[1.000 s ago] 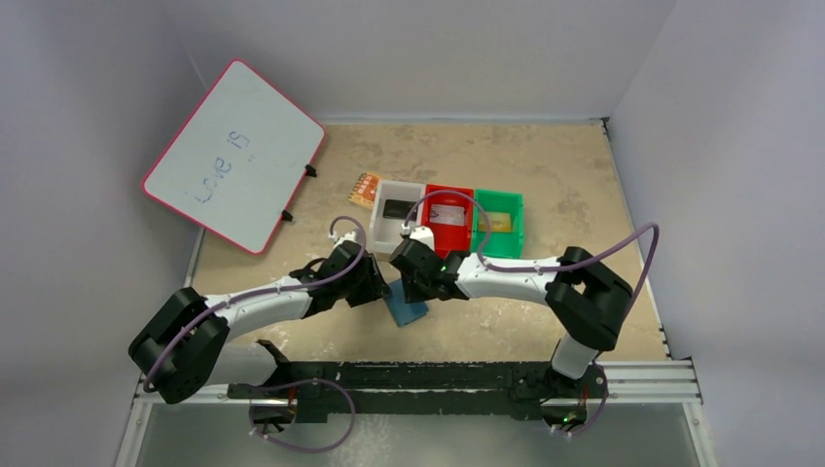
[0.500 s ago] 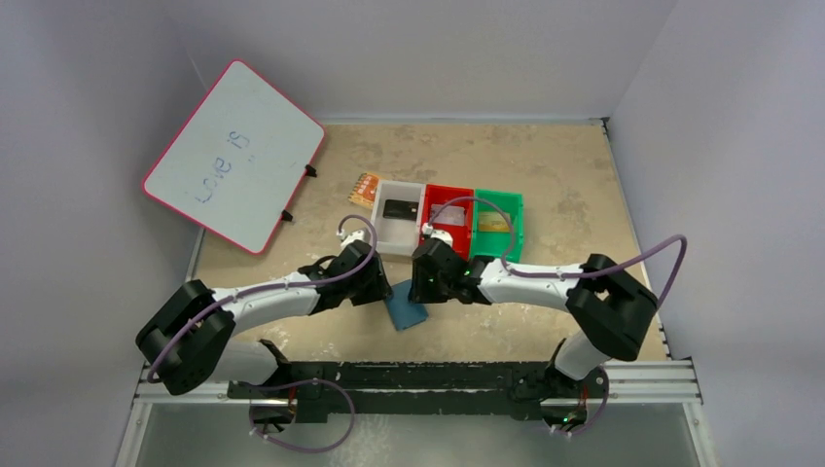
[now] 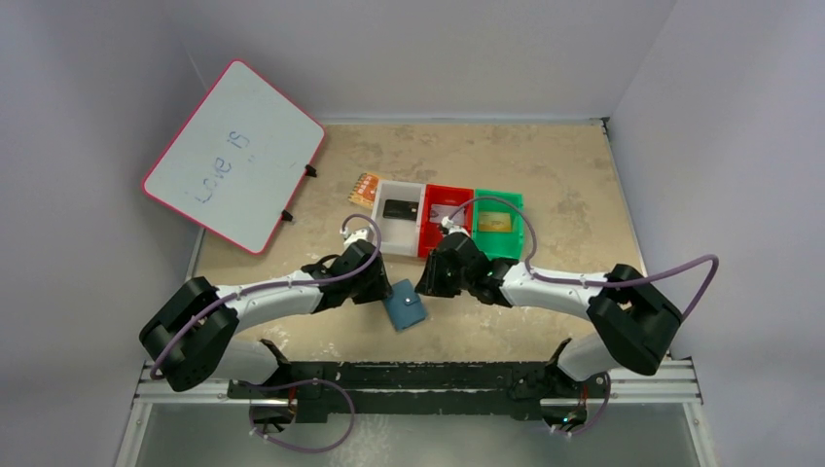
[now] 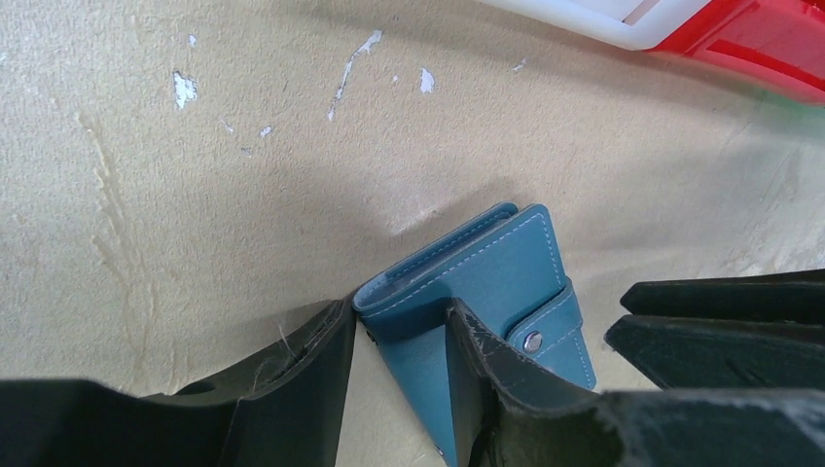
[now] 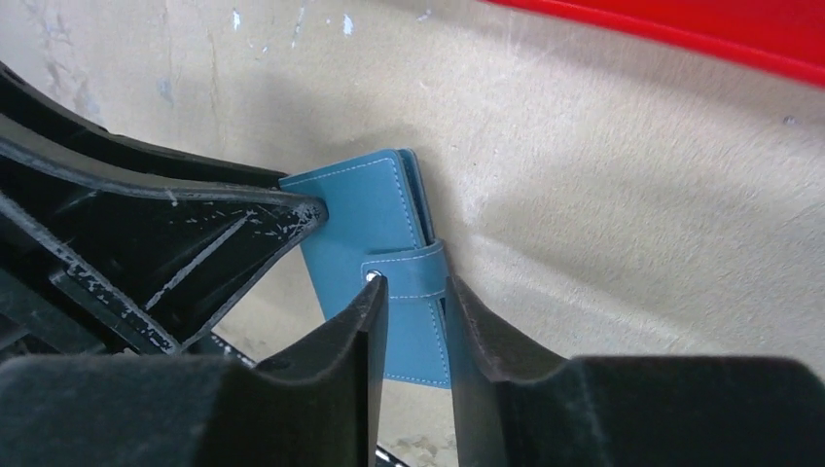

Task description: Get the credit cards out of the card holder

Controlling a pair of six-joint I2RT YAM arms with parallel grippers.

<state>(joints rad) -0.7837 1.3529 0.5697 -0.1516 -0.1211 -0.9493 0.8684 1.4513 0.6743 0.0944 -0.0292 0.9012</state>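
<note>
The blue card holder is folded shut, its tab snapped, low over the table between both arms. My left gripper is shut on its corner; the left wrist view shows the card holder wedged between the fingers of this gripper. My right gripper stands narrowly open, its fingertips astride the tab of the card holder. Three credit cards lie in the bins: a black one, a silver one and a gold one.
White bin, red bin and green bin stand in a row just behind the grippers. An orange patterned square lies by the white bin. A whiteboard leans at the back left.
The right arm has shifted to the right, uncovering more of the card holder, and its jaws have narrowed around the tab. The left gripper has stayed on the holder's corner.
</note>
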